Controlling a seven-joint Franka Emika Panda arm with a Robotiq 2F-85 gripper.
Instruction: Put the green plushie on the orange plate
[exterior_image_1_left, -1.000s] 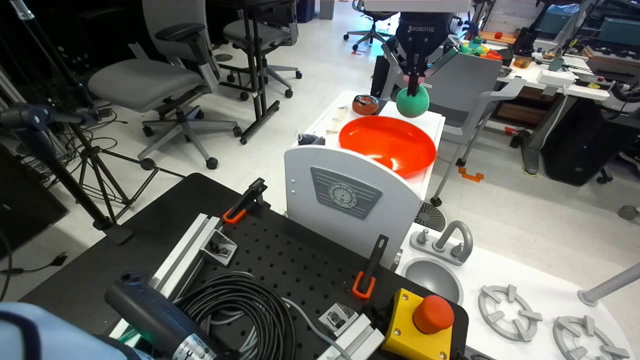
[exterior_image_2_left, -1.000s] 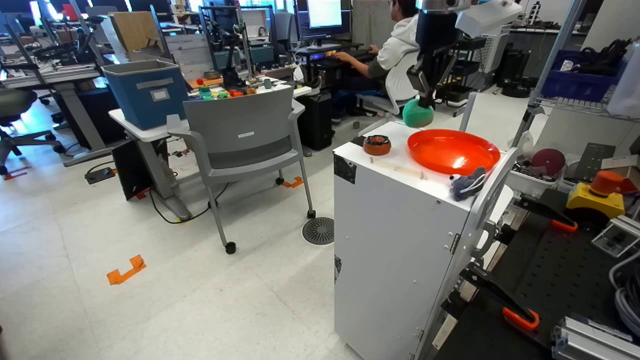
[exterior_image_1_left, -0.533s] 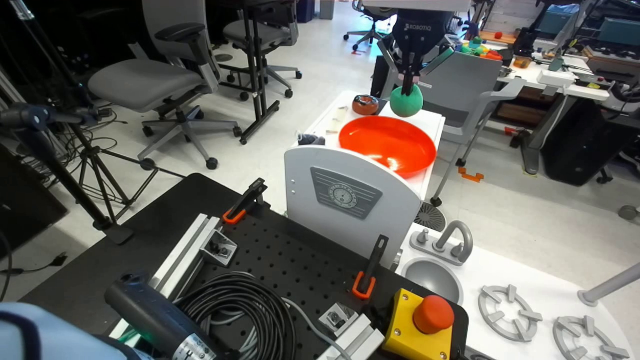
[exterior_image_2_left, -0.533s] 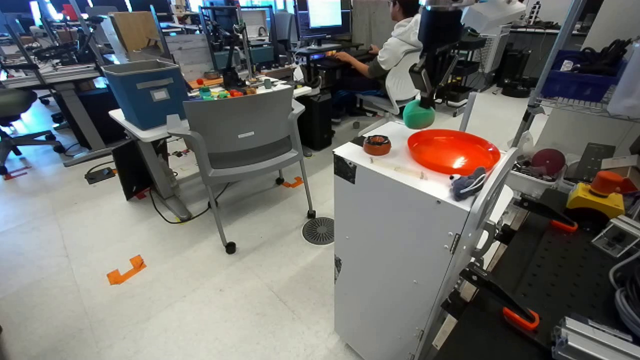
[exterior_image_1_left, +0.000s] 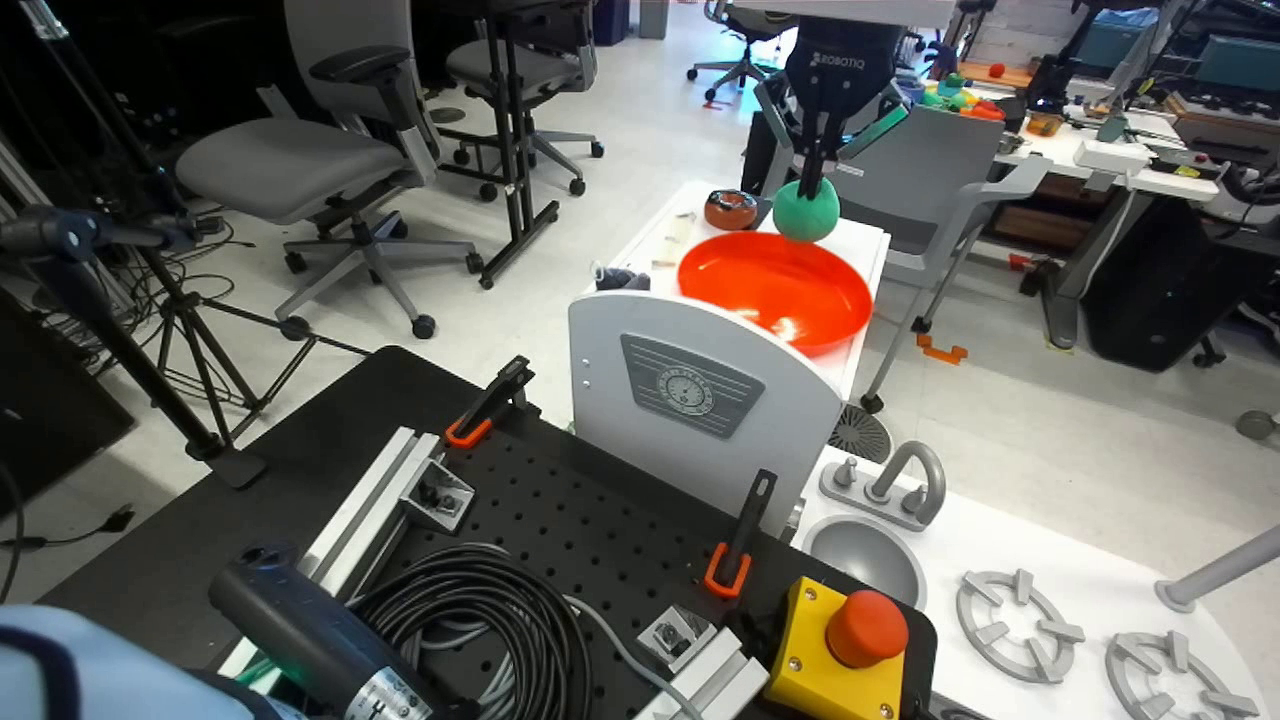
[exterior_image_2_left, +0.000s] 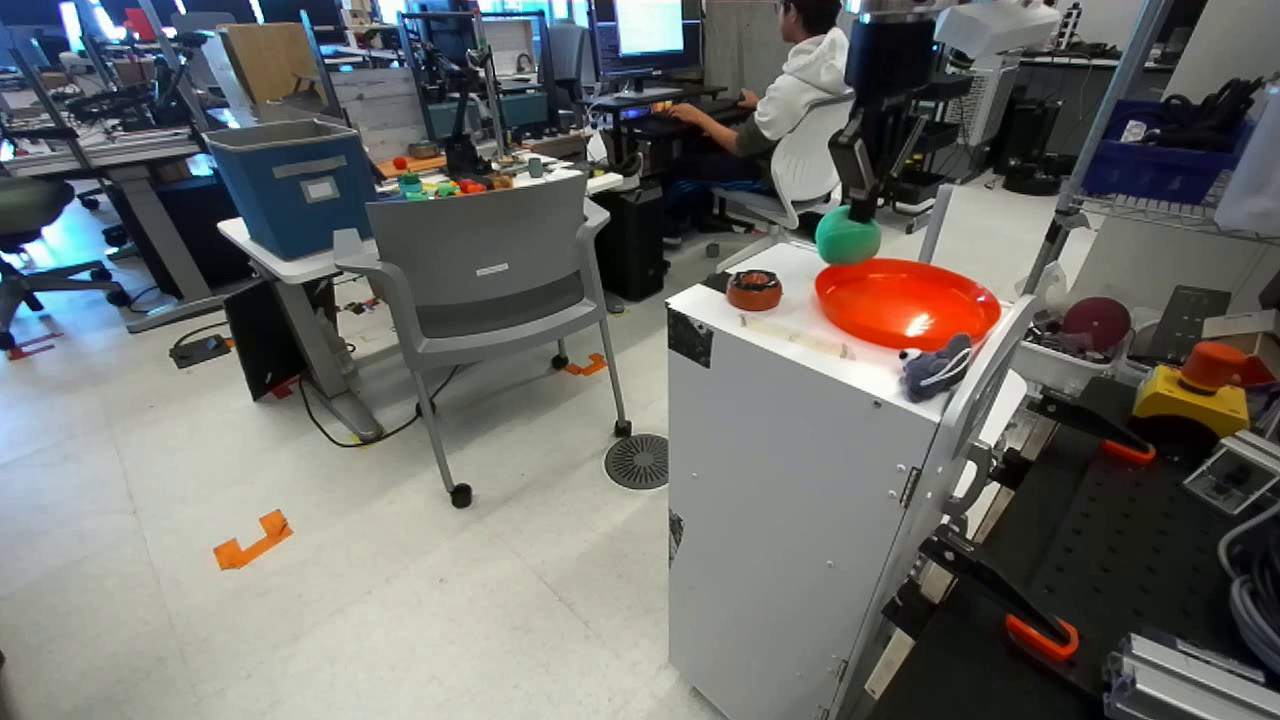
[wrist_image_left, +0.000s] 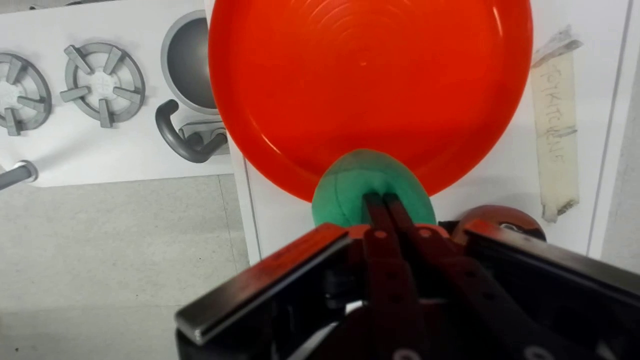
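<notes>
The green plushie (exterior_image_1_left: 806, 214) is a small round ball held in my gripper (exterior_image_1_left: 811, 190). It also shows in an exterior view (exterior_image_2_left: 847, 240) and in the wrist view (wrist_image_left: 340, 192). The gripper's fingertips (wrist_image_left: 382, 196) are close together, pinching the top of the plushie. The large glossy orange plate (exterior_image_1_left: 765, 285) lies on the white cabinet top, also in an exterior view (exterior_image_2_left: 905, 310). In the wrist view the plate (wrist_image_left: 370, 85) fills the upper middle, and the plushie overlaps its rim. The plushie hangs at the plate's edge; I cannot tell whether it touches the rim.
A brown-orange round object (exterior_image_2_left: 753, 291) sits beside the plate. A grey toy mouse (exterior_image_2_left: 935, 370) lies near the upright grey panel (exterior_image_1_left: 700, 390) at the cabinet's edge. A toy sink (exterior_image_1_left: 868, 560) and burners (exterior_image_1_left: 1020, 628) are beyond the panel. A chair (exterior_image_2_left: 490, 270) stands nearby.
The gripper, with the plushie in it, has moved a little sideways, closer to the plate's edge. The plate and other objects have not moved.
</notes>
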